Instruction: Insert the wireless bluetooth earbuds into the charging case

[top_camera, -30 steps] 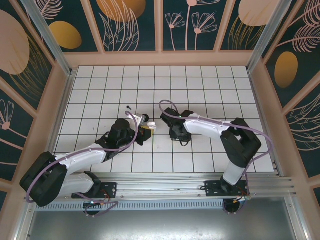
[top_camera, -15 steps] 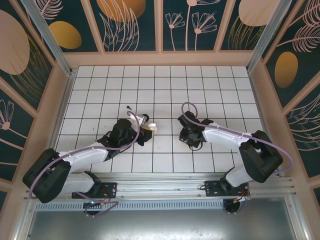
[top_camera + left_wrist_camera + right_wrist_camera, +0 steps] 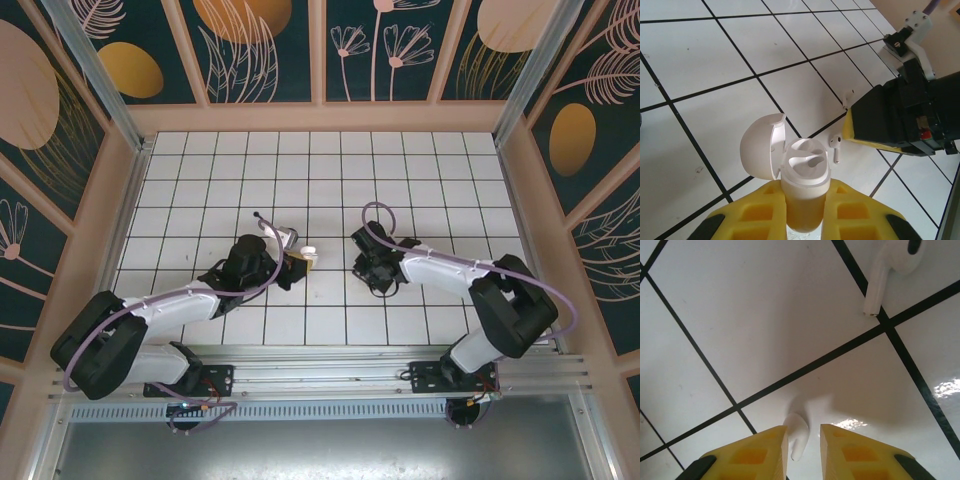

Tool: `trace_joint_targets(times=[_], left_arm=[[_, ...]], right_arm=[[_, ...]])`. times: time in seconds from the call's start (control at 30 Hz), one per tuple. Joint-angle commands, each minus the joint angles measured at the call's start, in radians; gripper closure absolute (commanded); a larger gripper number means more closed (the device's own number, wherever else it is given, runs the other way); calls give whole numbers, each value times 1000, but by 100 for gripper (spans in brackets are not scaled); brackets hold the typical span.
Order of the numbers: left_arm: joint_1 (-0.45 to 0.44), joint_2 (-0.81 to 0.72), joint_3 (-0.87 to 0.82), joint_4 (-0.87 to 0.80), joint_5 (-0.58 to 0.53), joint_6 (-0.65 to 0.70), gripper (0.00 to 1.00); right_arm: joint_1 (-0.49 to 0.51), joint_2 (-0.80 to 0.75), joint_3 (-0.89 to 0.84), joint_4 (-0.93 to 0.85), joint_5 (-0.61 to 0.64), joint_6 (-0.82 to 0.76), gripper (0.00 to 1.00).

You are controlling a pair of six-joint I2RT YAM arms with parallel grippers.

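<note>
My left gripper (image 3: pixel 805 189) is shut on the white charging case (image 3: pixel 805 167), holding it upright with its lid (image 3: pixel 759 151) swung open to the left and its two sockets empty. In the top view the case (image 3: pixel 306 255) is at mid-floor. A white earbud (image 3: pixel 835 148) lies on the tile just right of the case, beside my right gripper (image 3: pixel 900 122). My right gripper (image 3: pixel 804 432) is low over the floor, its jaws narrowly apart around a white earbud (image 3: pixel 796 434) that touches the left finger only. A second white earbud (image 3: pixel 888 267) lies farther ahead across a grout line.
A small dark object (image 3: pixel 257 213) lies on the tiles just beyond the left arm. The white tiled floor (image 3: pixel 320 170) stretches open toward the back, bounded by wooden walls (image 3: pixel 320 115). The two grippers are about one tile apart.
The right gripper swung right, away from the case, then came back slightly left and sits low over the earbuds. The left gripper has kept the open case almost still.
</note>
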Motion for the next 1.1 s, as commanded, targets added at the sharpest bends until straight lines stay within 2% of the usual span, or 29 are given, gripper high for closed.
trace_joint_targets(times=[0.0, 0.53, 1.07], left_arm=[[6, 7, 23, 45, 18, 23, 100], [6, 9, 12, 43, 21, 42, 100], [6, -13, -1, 35, 9, 41, 100]], right_arm=[[6, 35, 48, 1, 12, 15, 77], [30, 108, 112, -53, 8, 2, 80], [89, 219, 244, -217, 58, -64, 81]])
